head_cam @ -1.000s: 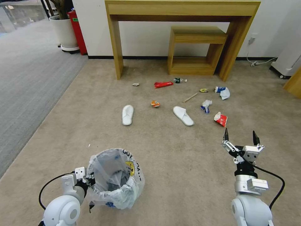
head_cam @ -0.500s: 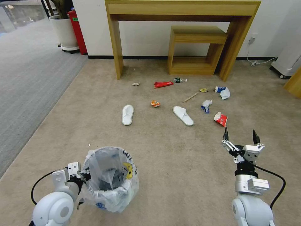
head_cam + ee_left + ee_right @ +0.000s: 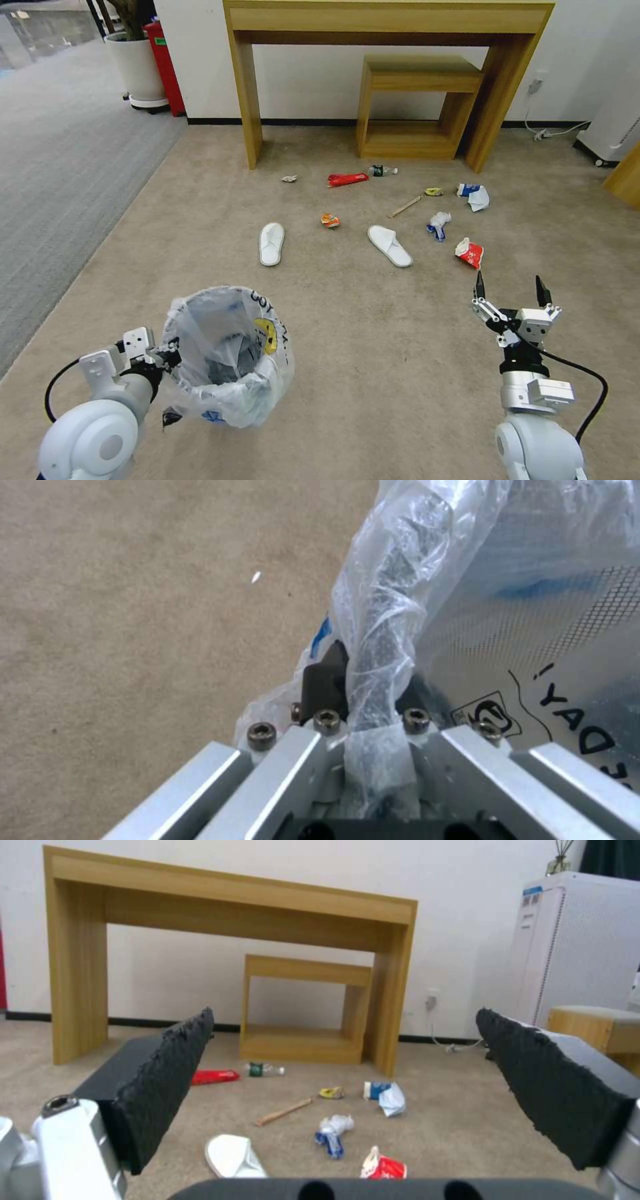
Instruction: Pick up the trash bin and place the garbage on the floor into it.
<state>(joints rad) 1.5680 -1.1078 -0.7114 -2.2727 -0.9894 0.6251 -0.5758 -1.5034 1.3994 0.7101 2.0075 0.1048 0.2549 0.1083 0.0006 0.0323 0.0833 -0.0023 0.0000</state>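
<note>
Trash bin [image 3: 223, 357] rim is clamped by the left gripper [image 3: 163, 352]; in the left wrist view the fingers [image 3: 325, 682] are closed on the bag-covered rim [image 3: 377, 645]. The bin looks raised off the beige floor [image 3: 373, 360], its mouth tilted slightly. Its liner is a crinkly translucent bag; black lettering on it reads partly "DAY" in the left wrist view, beside a small square logo; a yellow mark [image 3: 265, 333] shows inside the far rim.

The right gripper [image 3: 510, 293] hovers to the right of the bin, fingers spread wide, holding nothing.

Garbage beyond the bin, nearest first: left slipper [image 3: 271, 243], right slipper [image 3: 389, 245], red-and-white wrapper [image 3: 469, 253] just ahead of the right gripper, orange wrapper [image 3: 330, 220], blue-white wrapper with tissue [image 3: 438, 225], wooden stick [image 3: 405, 207], yellow wrapper [image 3: 433, 192], crumpled blue-white piece [image 3: 474, 196], red wrapper [image 3: 347, 179], green-labelled bottle [image 3: 382, 171], small tissue scrap [image 3: 289, 179]. Their print is too small to read.

Farther still stands a wooden console table [image 3: 390, 20] with a low wooden shelf unit [image 3: 417, 107] under it. Nothing lies between the bin and the litter.
</note>
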